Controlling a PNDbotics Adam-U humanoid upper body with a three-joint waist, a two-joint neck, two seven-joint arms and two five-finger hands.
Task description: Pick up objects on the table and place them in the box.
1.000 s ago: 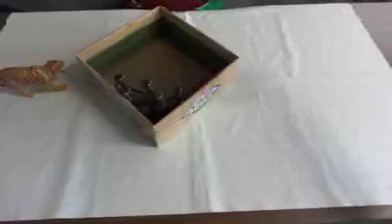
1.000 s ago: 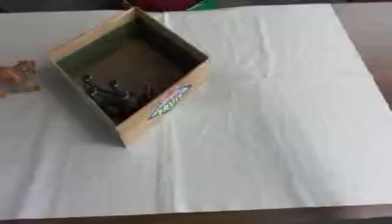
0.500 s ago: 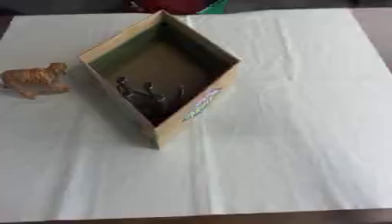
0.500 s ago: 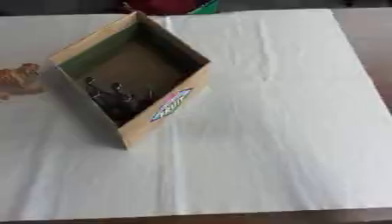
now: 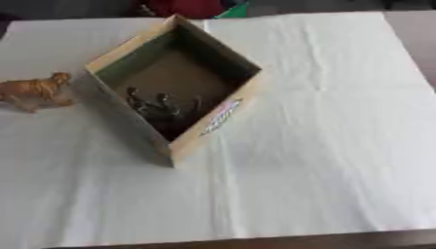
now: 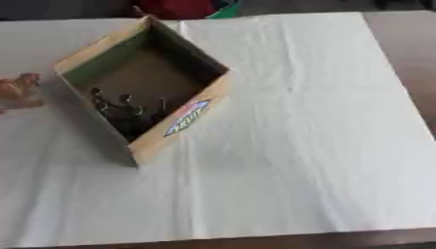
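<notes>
Near the left edge of the white-covered table [image 5: 340,146] stood a small tan toy animal [image 5: 34,91], on its feet and just beside the box but apart from it. The cardboard box [image 5: 220,119] sat open-topped and turned cornerwise toward the table's far left corner, with a cluster of small dark things [image 5: 157,106] lying in its near corner; I could not make out what they were. To the right the cloth stopped short of the table's right edge. Neither robot hand showed anywhere, so I could not tell how they were set. The toy looked the last piece to collect; the next move called for the left hand to reach in over the left edge and close round it.
</notes>
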